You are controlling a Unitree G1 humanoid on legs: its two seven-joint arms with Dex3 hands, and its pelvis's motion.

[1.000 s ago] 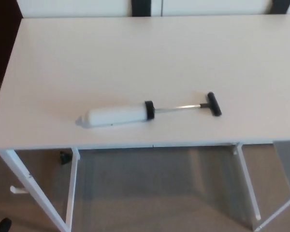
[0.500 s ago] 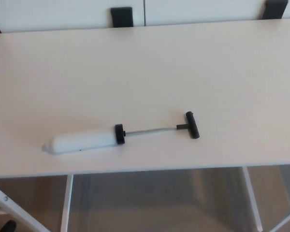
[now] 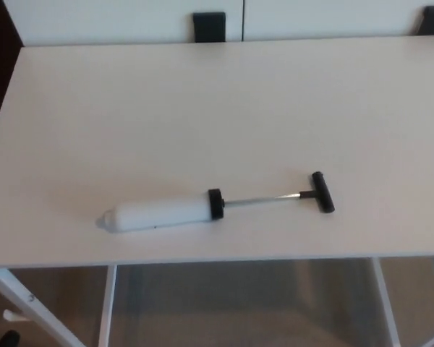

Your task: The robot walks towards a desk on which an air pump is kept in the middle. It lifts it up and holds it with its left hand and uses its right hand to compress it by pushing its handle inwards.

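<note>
A white-topped desk [image 3: 202, 94] with white metal legs [image 3: 105, 303] fills the frame. The white cylindrical air pump [image 3: 163, 212] lies lower centre, nozzle left, rod extended to its black T-handle [image 3: 322, 191] right. Only the left hand's fingertips show, at the bottom-left corner.

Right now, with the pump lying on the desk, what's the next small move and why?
Probably bring the left hand in over the white barrel: the air pump lies flat on the desk, handle pulled out, and only that hand's fingertips show yet.
</note>
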